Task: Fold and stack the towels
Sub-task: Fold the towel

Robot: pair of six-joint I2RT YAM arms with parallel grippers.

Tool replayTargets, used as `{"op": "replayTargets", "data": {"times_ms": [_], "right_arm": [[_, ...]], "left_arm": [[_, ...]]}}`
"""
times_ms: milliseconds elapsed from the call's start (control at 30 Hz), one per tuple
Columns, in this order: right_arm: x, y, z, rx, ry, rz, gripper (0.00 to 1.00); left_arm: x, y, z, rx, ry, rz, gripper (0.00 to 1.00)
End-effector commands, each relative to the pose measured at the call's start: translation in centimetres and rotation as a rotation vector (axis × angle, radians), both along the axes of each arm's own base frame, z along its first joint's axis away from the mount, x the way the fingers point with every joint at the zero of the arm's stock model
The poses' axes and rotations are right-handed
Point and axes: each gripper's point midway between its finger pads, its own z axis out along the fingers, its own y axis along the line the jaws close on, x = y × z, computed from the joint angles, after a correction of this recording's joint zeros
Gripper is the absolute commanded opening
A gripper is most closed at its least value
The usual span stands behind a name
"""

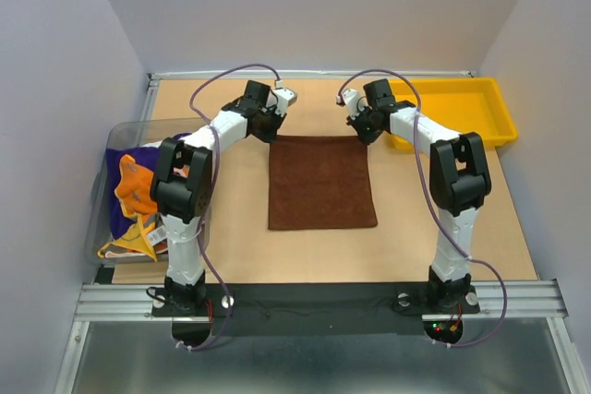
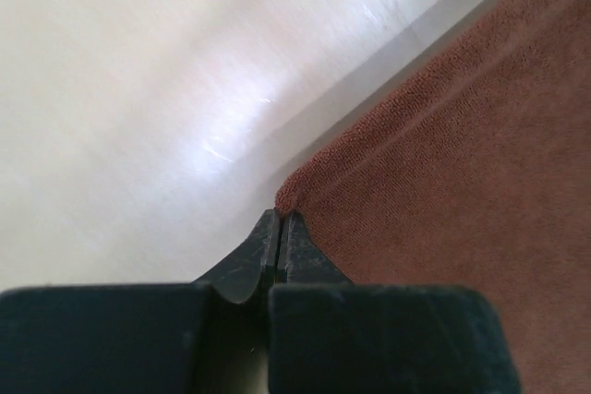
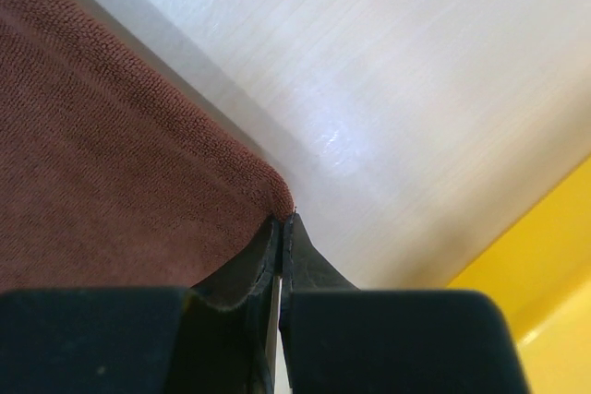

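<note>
Both arms reach forward, converging; left gripper (image 2: 280, 220) and right gripper (image 3: 284, 220) pinched closed.

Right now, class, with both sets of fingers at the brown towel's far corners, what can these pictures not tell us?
- Whether the left fingers pinch the brown towel: tips hide the contact.
- Same for the right fingers.
- Number of towels in the clear bin: left arm covers them, overhead.
- Yellow tray contents: partly behind the right arm.

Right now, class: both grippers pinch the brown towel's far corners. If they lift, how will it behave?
The brown towel lies flat and thin, so it will probably drape limply and sag between the left gripper and right gripper. Its nubby pile likely resists slipping. It looks light.
</note>
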Motion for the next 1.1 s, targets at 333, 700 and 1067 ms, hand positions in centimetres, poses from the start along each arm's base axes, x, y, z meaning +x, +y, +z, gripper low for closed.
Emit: {"op": "replayTargets", "data": {"times_ms": [333,700,1067], "right_arm": [[-2.3,1.1,8.4,0.113,-0.190,-0.046,0.01],[-10.3,0.1,7.3,0.203,-0.099,-0.085,0.01],[-14.9,1.0,5.0,0.278,0.033,-0.051,0.01]], "left_arm": [[-3.8,0.2,6.6,-0.134,-0.142,0.097,0.00],[-10.0,-0.3,6.6,-0.196,-0.078,0.122,0.00],[-15.1,0.6,3.9,-0.242,0.052,0.204,0.00]]}}
